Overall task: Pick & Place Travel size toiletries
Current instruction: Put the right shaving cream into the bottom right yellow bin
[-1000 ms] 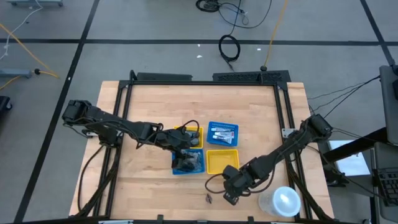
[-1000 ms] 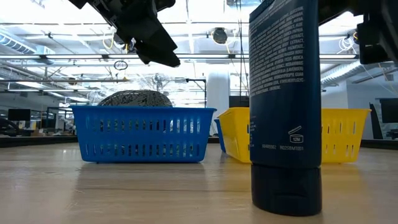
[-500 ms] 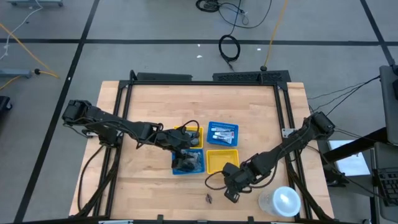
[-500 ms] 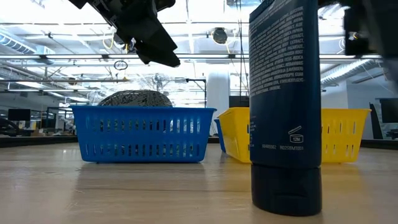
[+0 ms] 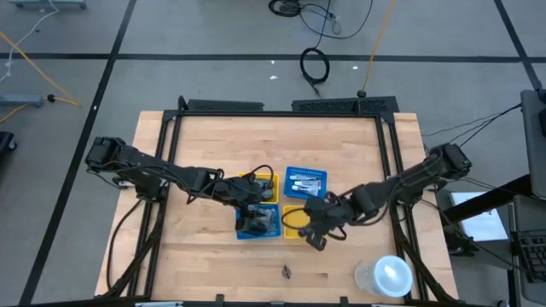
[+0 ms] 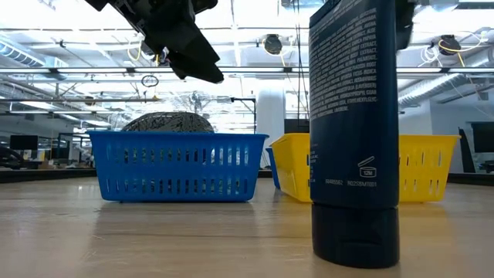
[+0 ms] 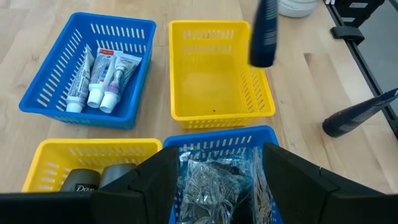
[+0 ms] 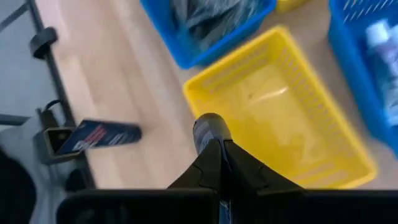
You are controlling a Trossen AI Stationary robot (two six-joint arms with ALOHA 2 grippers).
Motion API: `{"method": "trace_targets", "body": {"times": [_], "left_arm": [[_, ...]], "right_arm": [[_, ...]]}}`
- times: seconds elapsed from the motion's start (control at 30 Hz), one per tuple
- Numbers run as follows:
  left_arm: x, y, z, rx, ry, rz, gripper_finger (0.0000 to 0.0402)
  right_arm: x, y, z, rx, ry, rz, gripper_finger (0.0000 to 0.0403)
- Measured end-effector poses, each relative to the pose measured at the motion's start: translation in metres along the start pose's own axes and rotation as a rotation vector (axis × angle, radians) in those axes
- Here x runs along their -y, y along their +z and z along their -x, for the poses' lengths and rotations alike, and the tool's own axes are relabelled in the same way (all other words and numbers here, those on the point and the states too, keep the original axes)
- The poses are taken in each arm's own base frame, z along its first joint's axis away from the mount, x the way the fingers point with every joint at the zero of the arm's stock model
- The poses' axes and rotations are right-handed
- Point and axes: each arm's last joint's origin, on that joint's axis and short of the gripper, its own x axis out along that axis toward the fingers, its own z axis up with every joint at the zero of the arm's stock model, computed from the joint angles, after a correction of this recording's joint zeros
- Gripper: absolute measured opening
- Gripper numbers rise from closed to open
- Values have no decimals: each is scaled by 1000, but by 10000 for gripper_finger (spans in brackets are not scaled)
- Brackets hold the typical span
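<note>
My right gripper (image 5: 317, 241) is clamped shut on a dark bottle (image 8: 210, 132) above the empty yellow basket (image 7: 214, 74), my left gripper (image 5: 253, 203) hangs open over the near blue basket (image 5: 256, 223), and the toiletry tubes (image 7: 99, 71) lie in the far blue basket (image 7: 43, 93).

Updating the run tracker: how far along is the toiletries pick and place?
Done: white tubes lie in the far blue basket. In hand: the right gripper has its fingers shut on a dark bottle, held above the empty yellow basket. Left: a second dark bottle stands on the table. The left gripper hovers open over the near blue basket.
</note>
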Motion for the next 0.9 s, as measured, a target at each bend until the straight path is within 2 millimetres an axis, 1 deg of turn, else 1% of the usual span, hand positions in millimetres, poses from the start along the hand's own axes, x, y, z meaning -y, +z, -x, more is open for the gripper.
{"method": "trace_targets", "body": {"times": [0.27, 0.47, 0.57, 0.67, 0.9], "left_arm": [[-1, 0, 0, 6, 42, -6, 230], [-1, 0, 0, 6, 43, -8, 230], [-1, 0, 0, 6, 43, -13, 230], [-1, 0, 0, 5, 43, -28, 230], [-1, 0, 0, 5, 44, -32, 230]], "right_arm": [[16, 19, -2, 37, -43, 89, 0], [23, 27, -5, 82, -70, 132, 0], [30, 26, -16, 102, -58, 133, 0], [38, 21, -28, 85, -52, 122, 0], [48, 15, -37, 71, -65, 105, 0]]}}
